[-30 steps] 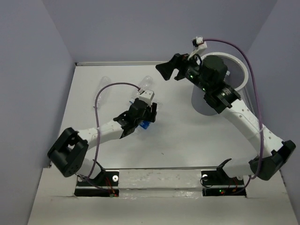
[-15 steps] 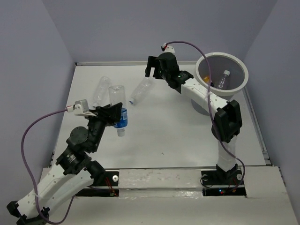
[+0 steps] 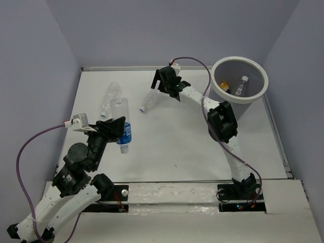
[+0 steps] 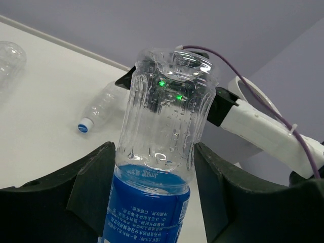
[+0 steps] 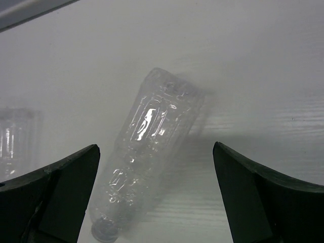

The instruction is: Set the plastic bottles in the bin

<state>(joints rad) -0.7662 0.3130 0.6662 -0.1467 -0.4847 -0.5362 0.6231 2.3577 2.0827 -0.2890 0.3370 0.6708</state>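
Note:
My left gripper [image 3: 117,127] is shut on the blue-labelled bottle [image 3: 121,125] and holds it cap-down above the table; in the left wrist view the bottle [image 4: 157,152] fills the gap of the gripper [image 4: 154,202]. My right gripper [image 3: 161,81] is open just above a plain clear bottle [image 3: 152,97] lying at the far middle; the right wrist view shows this bottle [image 5: 147,142] on the table below the open gripper [image 5: 156,169]. A second plain bottle [image 3: 109,97] lies to the left. The grey bin [image 3: 255,96] at the far right holds an orange bottle [image 3: 225,87] and a white-capped bottle [image 3: 241,86].
Grey walls enclose the white table [image 3: 172,147] on the left, back and right. The right arm [image 3: 220,121] stretches from its base across the table in front of the bin. The left wrist's purple cable [image 3: 30,147] loops out to the left.
My left gripper has moved up and to the left with the blue-labelled bottle. My right gripper has moved left and down over the lying clear bottle.

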